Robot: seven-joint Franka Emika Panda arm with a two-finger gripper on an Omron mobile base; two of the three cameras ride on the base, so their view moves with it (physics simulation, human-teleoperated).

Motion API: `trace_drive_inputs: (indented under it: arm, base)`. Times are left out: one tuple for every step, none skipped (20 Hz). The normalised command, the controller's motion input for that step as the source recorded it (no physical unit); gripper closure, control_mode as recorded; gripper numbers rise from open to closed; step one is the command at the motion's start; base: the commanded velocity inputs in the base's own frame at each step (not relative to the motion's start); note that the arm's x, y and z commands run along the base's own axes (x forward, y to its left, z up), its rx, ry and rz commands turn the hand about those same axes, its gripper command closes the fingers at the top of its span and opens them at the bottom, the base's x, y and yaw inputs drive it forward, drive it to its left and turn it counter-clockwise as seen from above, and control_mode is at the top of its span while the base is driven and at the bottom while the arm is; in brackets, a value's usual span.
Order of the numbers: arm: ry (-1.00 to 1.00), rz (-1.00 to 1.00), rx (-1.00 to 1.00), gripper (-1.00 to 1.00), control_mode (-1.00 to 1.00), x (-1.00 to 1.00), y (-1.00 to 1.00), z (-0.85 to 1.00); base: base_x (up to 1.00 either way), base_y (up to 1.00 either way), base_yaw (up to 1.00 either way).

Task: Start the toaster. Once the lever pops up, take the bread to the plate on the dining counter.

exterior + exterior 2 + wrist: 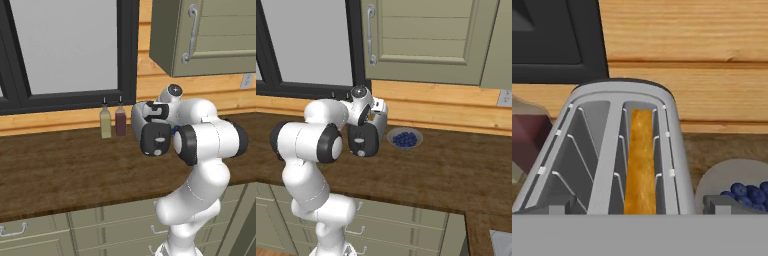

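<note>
Jaws spread wide above the toaster (619,150), I eye the bread (640,162): light, crumbly, best pinched gently across its upstanding crust edge.

toaster (607,150) between open finger tips (722,204), seen from above; bread (640,160) edge-up in slot nearer right tip; bowl of blueberries (732,187) behind right tip; dark bottle (527,135) beyond left tip.
</note>
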Motion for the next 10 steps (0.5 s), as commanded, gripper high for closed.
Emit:
trace_drive_inputs:
  arm:
    - [0.0, 0.0, 0.0, -1.0, -1.0, 0.15, 0.0, -0.05]
    - [0.0, 0.0, 0.0, -1.0, -1.0, 0.12, 0.0, -0.04]
    - [0.0, 0.0, 0.01, -1.0, -1.0, 0.02, 0.0, -0.05]
    - [0.0, 0.0, 0.01, -1.0, -1.0, 0.0, 0.0, -0.07]
    - [0.0, 0.0, 0.01, -1.0, -1.0, 0.0, 0.0, -0.1]
    - [0.0, 0.0, 0.0, -1.0, -1.0, 0.0, 0.0, -0.12]
    - [0.0, 0.0, 0.0, -1.0, -1.0, 0.0, 0.0, -0.11]
    - [0.0, 0.0, 0.0, -1.0, -1.0, 0.0, 0.0, -0.09]
    - [0.0, 0.0, 0.0, -1.0, -1.0, 0.0, 0.0, -0.07]
    - [0.0, 0.0, 0.0, -1.0, -1.0, 0.0, 0.0, -0.04]
  base:
    - [0.0, 0.0, 0.0]
    - [0.0, 0.0, 0.0]
    - [0.0, 0.0, 0.0]
    - [0.0, 0.0, 0.0]
    - [0.0, 0.0, 0.0]
    - [0.0, 0.0, 0.0]
    - [0.0, 0.0, 0.0]
    - [0.0, 0.0, 0.0]
    - [0.0, 0.0, 0.0]
    - [0.0, 0.0, 0.0]
